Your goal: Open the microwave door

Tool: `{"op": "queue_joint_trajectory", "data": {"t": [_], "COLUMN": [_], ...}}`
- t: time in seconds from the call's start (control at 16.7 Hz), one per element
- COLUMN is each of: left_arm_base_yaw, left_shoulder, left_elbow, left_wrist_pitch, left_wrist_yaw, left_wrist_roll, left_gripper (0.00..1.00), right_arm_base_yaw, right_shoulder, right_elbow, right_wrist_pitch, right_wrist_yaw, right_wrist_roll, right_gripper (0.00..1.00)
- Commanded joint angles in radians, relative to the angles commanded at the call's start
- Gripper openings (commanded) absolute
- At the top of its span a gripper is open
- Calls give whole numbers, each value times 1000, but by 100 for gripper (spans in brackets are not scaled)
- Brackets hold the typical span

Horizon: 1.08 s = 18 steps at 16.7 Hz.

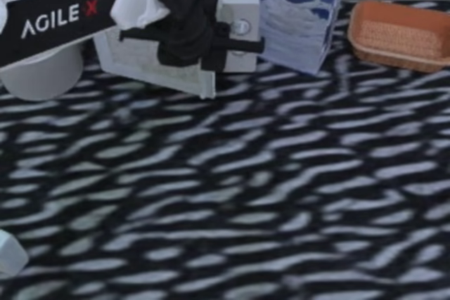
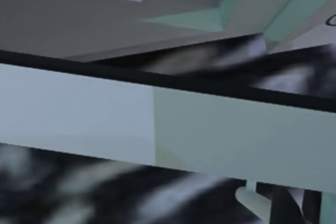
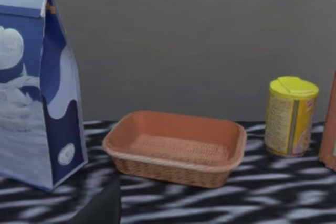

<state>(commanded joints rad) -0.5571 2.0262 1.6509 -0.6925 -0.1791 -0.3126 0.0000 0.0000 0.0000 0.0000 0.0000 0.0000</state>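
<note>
- The microwave point(image 1: 242, 15) stands at the far edge of the table, just left of the blue-and-white carton point(image 1: 299, 15); its silver knob point(image 1: 241, 27) faces the near side.
- The microwave door point(image 1: 151, 61) appears swung partly outward, its long edge running leftward and slightly away from the knob panel, with the free corner nearest the camera.
- My left gripper point(image 1: 186, 22) hangs directly over the door, beside the knob panel. Whether its fingers are clamped on the handle or loose I cannot tell; the left wrist view shows only pale panels close up.
- My left arm is much the nearer; my right arm is not seen from above.
- The zebra-striped tablecloth point(image 1: 246, 194) in front of the microwave gives room to swing.
- An orange wicker basket point(image 3: 176, 148) and a yellow canister point(image 3: 290, 116) sit beyond the carton, well apart from the door.
</note>
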Motion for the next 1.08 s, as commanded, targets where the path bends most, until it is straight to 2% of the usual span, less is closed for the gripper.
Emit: {"op": "queue_joint_trajectory", "data": {"t": [0.6,0.78,1.08], "left_arm_base_yaw": [0,-4,18], "left_shoulder": [0,-7,-66], "left_elbow": [0,-12,-114], "left_wrist_pitch": [0,8,41], "left_wrist_yaw": [0,11,54], "left_wrist_roll": [0,7,99], "left_gripper": [0,0,0], "right_arm_base_yaw": [0,0,0], "right_shoulder": [0,0,0], "right_elbow": [0,0,0], "right_wrist_pitch": [0,0,0], "right_wrist_yaw": [0,0,0], "right_wrist_roll": [0,0,0], "right_gripper": [100,100,100]}}
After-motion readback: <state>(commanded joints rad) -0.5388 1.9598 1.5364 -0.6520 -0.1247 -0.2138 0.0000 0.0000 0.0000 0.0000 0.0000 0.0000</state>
